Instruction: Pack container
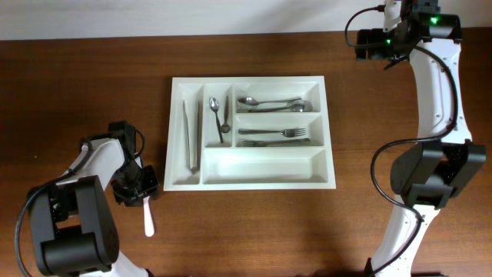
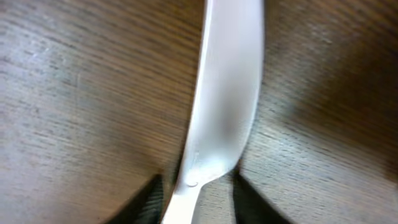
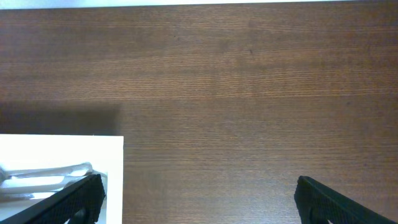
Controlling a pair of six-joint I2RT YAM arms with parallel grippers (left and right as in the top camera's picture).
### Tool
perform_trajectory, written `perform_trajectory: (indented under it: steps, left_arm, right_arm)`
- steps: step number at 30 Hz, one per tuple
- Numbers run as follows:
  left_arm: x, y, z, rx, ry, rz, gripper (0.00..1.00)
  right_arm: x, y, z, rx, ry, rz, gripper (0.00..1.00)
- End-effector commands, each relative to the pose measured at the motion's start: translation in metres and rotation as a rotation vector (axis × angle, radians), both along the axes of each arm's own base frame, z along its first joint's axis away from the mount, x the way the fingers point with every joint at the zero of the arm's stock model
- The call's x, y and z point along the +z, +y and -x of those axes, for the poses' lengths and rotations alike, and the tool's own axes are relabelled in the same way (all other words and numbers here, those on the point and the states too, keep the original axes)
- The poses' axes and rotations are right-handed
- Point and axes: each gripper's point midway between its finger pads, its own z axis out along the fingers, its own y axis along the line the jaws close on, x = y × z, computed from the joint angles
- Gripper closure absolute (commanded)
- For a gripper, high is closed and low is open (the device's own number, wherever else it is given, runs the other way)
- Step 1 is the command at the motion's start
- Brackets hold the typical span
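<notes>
The container (image 1: 329, 131) is a large white cutlery tray in the middle of the table. It holds metal tongs (image 1: 190, 135), a small spoon (image 1: 217, 115), spoons (image 1: 273, 102) and forks (image 1: 277, 136); its wide front compartment is empty. A white plastic utensil (image 1: 147, 221) lies on the wood left of the tray. My left gripper (image 1: 138, 187) is low over its handle. In the left wrist view the utensil (image 2: 227, 93) runs between the dark fingers (image 2: 196, 202), with wood showing beside the right finger. My right gripper (image 1: 367, 45) is open and empty, high at the back right.
The right wrist view shows bare wood between the wide-open fingers (image 3: 199, 202) and the tray's corner (image 3: 115, 149) at lower left. The right arm's base (image 1: 430, 177) stands right of the tray. The table's back edge runs along the top.
</notes>
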Motion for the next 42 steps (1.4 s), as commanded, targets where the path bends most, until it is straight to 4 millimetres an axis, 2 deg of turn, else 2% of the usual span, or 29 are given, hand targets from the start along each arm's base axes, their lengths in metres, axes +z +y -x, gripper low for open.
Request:
perform_trajectory:
  steps: [1, 4, 7, 13, 17, 22, 23, 27, 30, 33, 34, 35, 36, 40, 42]
  left_arm:
    - [-0.006, 0.005, 0.010, -0.006, 0.040, -0.021, 0.71]
    - [-0.006, 0.009, 0.008, -0.011, 0.035, -0.046, 0.74]
    - [-0.007, 0.010, 0.004, -0.032, 0.017, -0.045, 0.98]
    - [-0.009, 0.012, -0.006, -0.060, -0.022, -0.048, 0.98]
    - [-0.001, 0.019, -0.019, -0.103, -0.052, -0.076, 0.98]
    - [0.033, 0.039, -0.052, -0.122, -0.111, -0.172, 0.98]
    - [0.050, 0.041, -0.069, -0.131, -0.151, -0.178, 0.98]
    - [0.086, 0.045, -0.097, -0.124, -0.231, -0.192, 0.98]
    - [0.106, 0.044, -0.108, -0.120, -0.267, -0.185, 0.98]
    - [0.112, 0.032, -0.110, -0.112, -0.280, -0.116, 0.98]
    - [0.112, 0.028, -0.108, -0.104, -0.273, -0.089, 0.93]
    - [0.110, 0.023, -0.103, -0.083, -0.254, -0.064, 0.80]
    - [0.108, 0.022, -0.100, -0.083, -0.244, -0.057, 0.74]
    - [0.103, 0.020, -0.090, -0.083, -0.207, -0.050, 0.63]
    - [0.098, 0.019, -0.085, -0.084, -0.186, -0.045, 0.62]
  right_arm:
    - [0.019, 0.002, 0.000, 0.000, -0.042, 0.001, 0.01]
    - [0.019, 0.002, 0.000, -0.001, -0.042, 0.001, 0.01]
    - [0.019, 0.002, 0.000, 0.000, -0.042, 0.001, 0.01]
    - [0.019, 0.002, 0.000, 0.000, -0.041, 0.001, 0.01]
    - [0.019, 0.002, 0.000, -0.001, -0.042, 0.001, 0.01]
    - [0.019, 0.002, 0.000, 0.000, -0.042, 0.001, 0.01]
    - [0.019, 0.002, 0.000, 0.000, -0.042, 0.001, 0.01]
    - [0.019, 0.002, 0.000, 0.000, -0.042, 0.001, 0.01]
    - [0.019, 0.002, 0.000, 0.000, -0.041, 0.001, 0.01]
    - [0.019, 0.002, 0.000, 0.000, -0.041, 0.001, 0.01]
    - [0.019, 0.002, 0.000, -0.001, -0.042, 0.001, 0.01]
    - [0.019, 0.002, 0.000, -0.001, -0.042, 0.001, 0.01]
    - [0.019, 0.002, 0.000, 0.000, -0.042, 0.001, 0.01]
    - [0.019, 0.002, 0.000, 0.000, -0.042, 0.001, 0.01]
    - [0.019, 0.002, 0.000, -0.001, -0.042, 0.001, 0.01]
